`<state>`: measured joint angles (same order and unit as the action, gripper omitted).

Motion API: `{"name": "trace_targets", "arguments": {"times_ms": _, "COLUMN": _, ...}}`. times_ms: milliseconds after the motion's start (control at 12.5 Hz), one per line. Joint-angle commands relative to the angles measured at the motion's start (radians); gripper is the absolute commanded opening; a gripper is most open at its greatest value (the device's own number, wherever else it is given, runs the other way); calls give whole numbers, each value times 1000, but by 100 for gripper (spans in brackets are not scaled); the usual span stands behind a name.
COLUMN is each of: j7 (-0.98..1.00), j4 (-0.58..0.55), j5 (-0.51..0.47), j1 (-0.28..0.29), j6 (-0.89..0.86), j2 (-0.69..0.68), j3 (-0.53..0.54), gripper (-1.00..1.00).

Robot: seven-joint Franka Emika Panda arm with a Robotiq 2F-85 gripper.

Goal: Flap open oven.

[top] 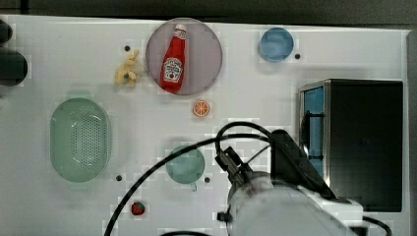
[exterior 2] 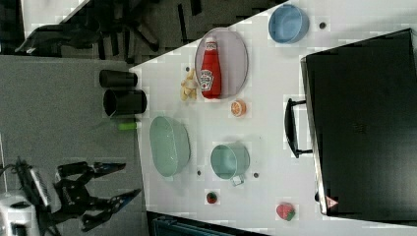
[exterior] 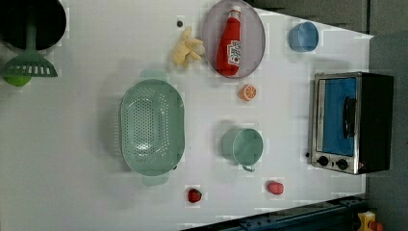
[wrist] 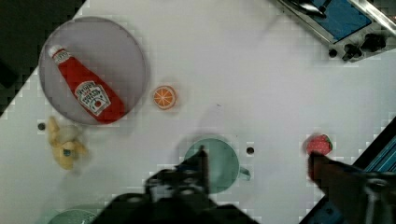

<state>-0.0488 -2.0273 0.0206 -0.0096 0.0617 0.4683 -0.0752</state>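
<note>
Oven [top: 364,142] in the top view sits at the table [top: 147,123] edge on the top view's right, door shut, blue glass facing the open tabletop. Arm [top: 290,196] comes in just beside the oven's front, high above the table; gripper not readable here. Mint cup [top: 185,164] lies well out from the oven front, orange slice [top: 200,108] beyond it, ketchup bottle [top: 173,60] lying on the grey plate [top: 206,44], well apart from the oven. Probably nothing blocks the door's swing.

Left view: oven [exterior: 353,122] with its dark bar handle [exterior: 349,117] across the glass, knobs at the end nearer the strawberry [exterior: 275,187]. Door flush with the silver frame, so the task looks not yet started. Green colander [exterior: 152,127] far from the oven, past the cup [exterior: 243,145].

Right view: oven [exterior 2: 364,132] seen from its black top, handle [exterior 2: 291,128] sticking out from the front edge toward the cup [exterior 2: 229,161], a clear bar to hook and pull. Gripper [exterior 2: 101,194] high above the table, fingers spread apart, holding nothing.

Wrist view: gripper [wrist: 259,165] fingers parted and empty, cup [wrist: 212,161] and strawberry [wrist: 319,143] below them, oven [wrist: 345,23] corner with knobs well off. Judgement: arm is at a start pose; next move needs travel to the handle.
</note>
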Motion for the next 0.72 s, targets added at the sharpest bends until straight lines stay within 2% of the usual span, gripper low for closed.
{"name": "trace_targets", "arguments": {"times_ms": 80, "j7": -58, "j4": -39, "j5": -6, "j1": -2, "j6": -10, "j2": -37, "j3": 2, "gripper": -32}}
{"name": "trace_targets", "arguments": {"times_ms": 160, "j7": -57, "j4": -40, "j5": -6, "j1": -2, "j6": -9, "j2": -39, "j3": -3, "gripper": -55}}
{"name": "trace_targets", "arguments": {"times_ms": 240, "j7": -54, "j4": -44, "j5": -6, "j1": -3, "j6": -8, "j2": -41, "j3": -6, "gripper": -65}}
{"name": "trace_targets", "arguments": {"times_ms": 400, "j7": 15, "j4": -67, "j5": 0, "j1": -4, "j6": -4, "j2": -46, "j3": -22, "gripper": -65}}
{"name": "trace_targets", "arguments": {"times_ms": 720, "j7": 383, "j4": -137, "j5": 32, "j1": -13, "j6": 103, "j2": -67, "j3": -82, "gripper": -65}}
